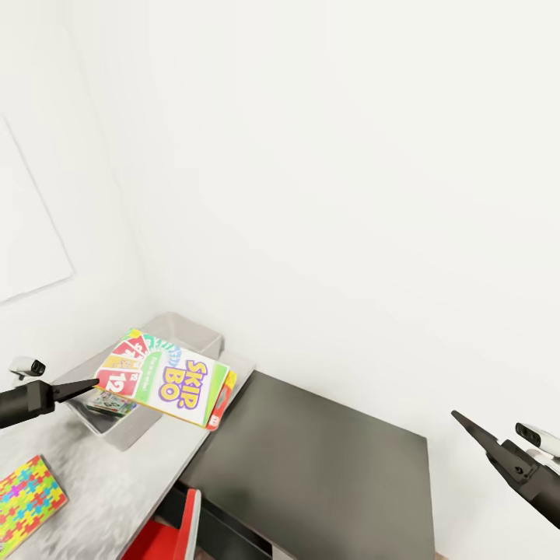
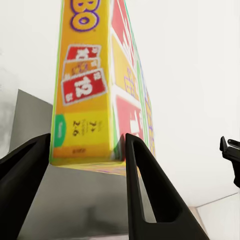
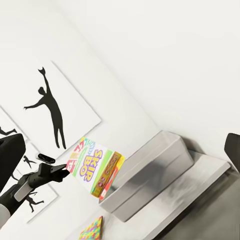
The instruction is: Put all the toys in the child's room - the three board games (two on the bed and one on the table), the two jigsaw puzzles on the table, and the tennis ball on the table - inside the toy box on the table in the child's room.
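Left gripper (image 1: 87,387) clamps the Skip-Bo game (image 1: 167,378) by one end, tilted above the toy box (image 1: 189,333) at the table's (image 1: 124,482) wall-side end; puzzle (image 1: 27,493) near its front edge; right gripper (image 1: 467,425), jaw state unclear, raised over the dark corner section (image 1: 327,459); silhouette prints (image 3: 50,107) on white wall.

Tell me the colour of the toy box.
Light grey toy box, best seen in the right wrist view.

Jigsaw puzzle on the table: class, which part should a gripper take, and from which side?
The puzzle lies flat and thin on the table, so only an edge offers a pinch. Probably take its right edge, coming in low from that side, which is nearest the open right gripper.
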Available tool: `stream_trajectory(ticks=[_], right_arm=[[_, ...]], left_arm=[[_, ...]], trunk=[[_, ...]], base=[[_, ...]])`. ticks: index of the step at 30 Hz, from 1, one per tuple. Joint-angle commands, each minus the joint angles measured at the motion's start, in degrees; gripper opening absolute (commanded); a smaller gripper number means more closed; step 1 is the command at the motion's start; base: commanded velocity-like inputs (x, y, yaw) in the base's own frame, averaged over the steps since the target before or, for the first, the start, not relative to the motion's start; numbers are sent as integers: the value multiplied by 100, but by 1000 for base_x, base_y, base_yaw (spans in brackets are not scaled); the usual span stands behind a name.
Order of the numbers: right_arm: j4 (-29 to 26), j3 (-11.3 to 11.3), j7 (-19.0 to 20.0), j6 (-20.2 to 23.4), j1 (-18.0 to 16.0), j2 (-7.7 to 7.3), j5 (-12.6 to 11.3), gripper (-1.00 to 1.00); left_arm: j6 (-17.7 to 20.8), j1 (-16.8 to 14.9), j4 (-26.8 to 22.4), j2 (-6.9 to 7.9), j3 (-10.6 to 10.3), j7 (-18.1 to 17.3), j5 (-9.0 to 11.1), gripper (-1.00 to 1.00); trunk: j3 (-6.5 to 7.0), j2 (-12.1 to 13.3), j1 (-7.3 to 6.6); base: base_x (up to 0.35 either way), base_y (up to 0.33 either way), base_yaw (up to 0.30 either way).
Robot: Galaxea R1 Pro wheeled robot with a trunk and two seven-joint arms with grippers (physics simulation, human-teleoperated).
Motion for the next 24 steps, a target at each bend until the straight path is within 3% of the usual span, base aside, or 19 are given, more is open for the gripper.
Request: stream_trajectory(ticks=[1,24], right_arm=[[-2,-2,10,55,-5,-1,-14,100],[7,3,10,53,-5,-2,-15,100]], left_arm=[[59,-5,1,2,-1,-24,-2,-100],[59,-5,1,-2,-5,-24,-2,-100]], trunk=[[-13,-13,4],[-13,-13,4]], base=[[-7,57,0],[-27,26,0]])
